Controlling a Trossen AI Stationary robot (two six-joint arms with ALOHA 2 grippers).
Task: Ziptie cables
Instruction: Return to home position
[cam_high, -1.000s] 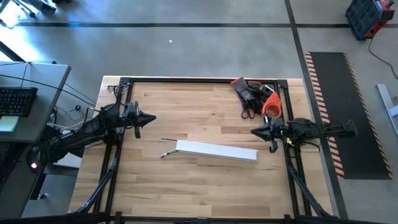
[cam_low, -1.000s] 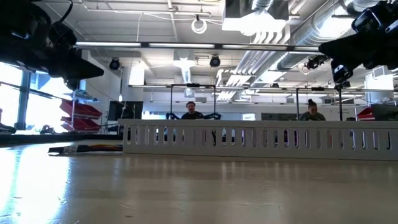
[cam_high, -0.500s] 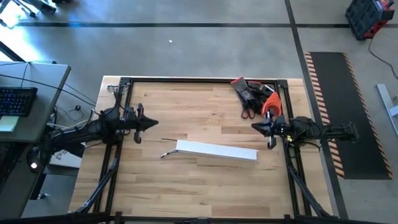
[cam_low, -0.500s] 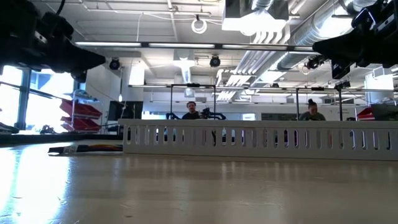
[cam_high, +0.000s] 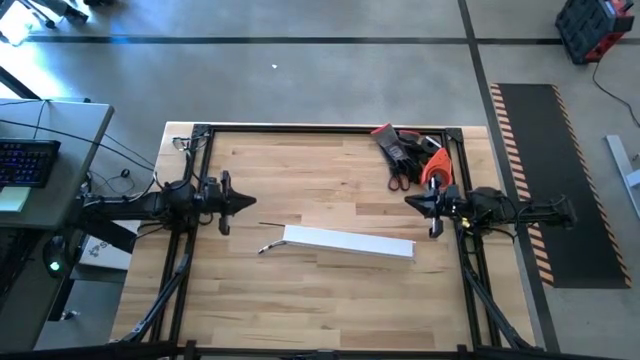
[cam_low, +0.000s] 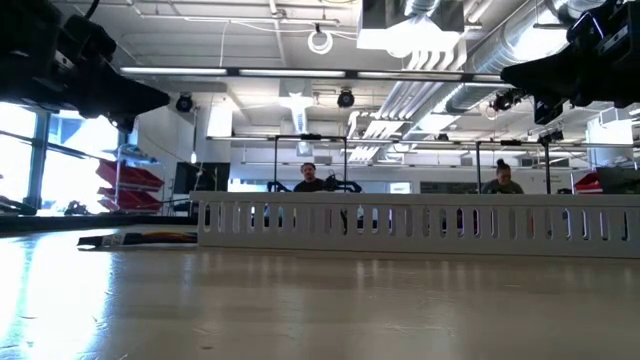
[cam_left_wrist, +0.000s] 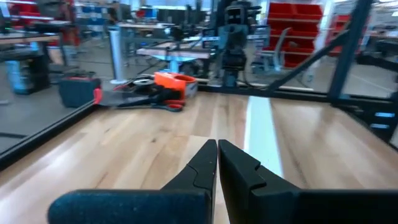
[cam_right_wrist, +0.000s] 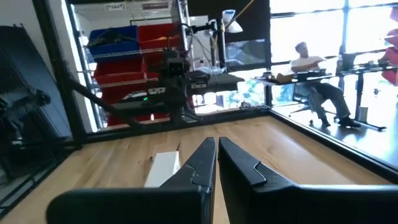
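Clenched, empty, raised: left end effector (cam_high: 243, 201) at desk (cam_high: 300, 170) left, right end effector (cam_high: 410, 208) at right. White duct (cam_high: 350, 243) between; cables (cam_high: 268, 247) poking from left end.

The high view looks straight down, the low one level across the table (cam_high: 300, 170) — both share the white duct (cam_high: 350, 243).
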